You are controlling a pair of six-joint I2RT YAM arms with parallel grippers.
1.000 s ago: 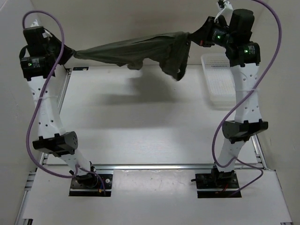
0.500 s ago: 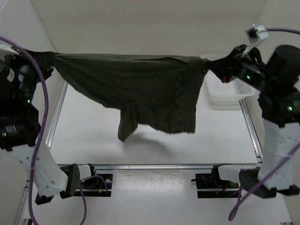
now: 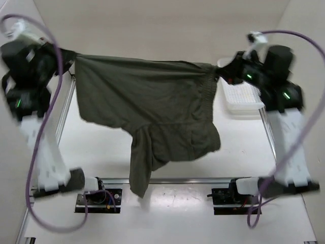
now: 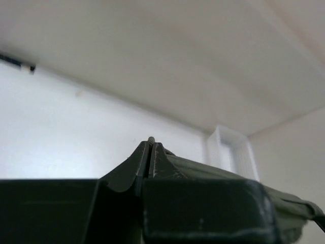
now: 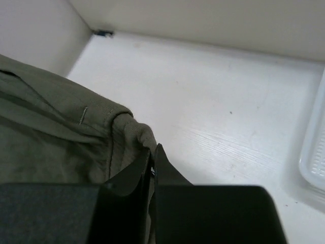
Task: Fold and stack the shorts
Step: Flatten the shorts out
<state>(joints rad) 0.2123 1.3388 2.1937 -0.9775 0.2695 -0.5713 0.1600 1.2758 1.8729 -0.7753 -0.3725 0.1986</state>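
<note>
Shorts (image 3: 152, 112) — hung mid-frame, my left gripper (image 3: 66, 54) and right gripper (image 3: 221, 71) each pinching an edge. Risk: a thin pinch slips — cloth drops.

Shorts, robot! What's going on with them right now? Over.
Left claw shut on shorts, right claw too, opposite corners. Shorts hang spread above the table, one leg dangling, unfolded. White tray beside right claw, not in the way.

White table (image 3: 101, 150); white perforated tray (image 3: 244, 99) lying at far right corner.

No legible text or markings.
</note>
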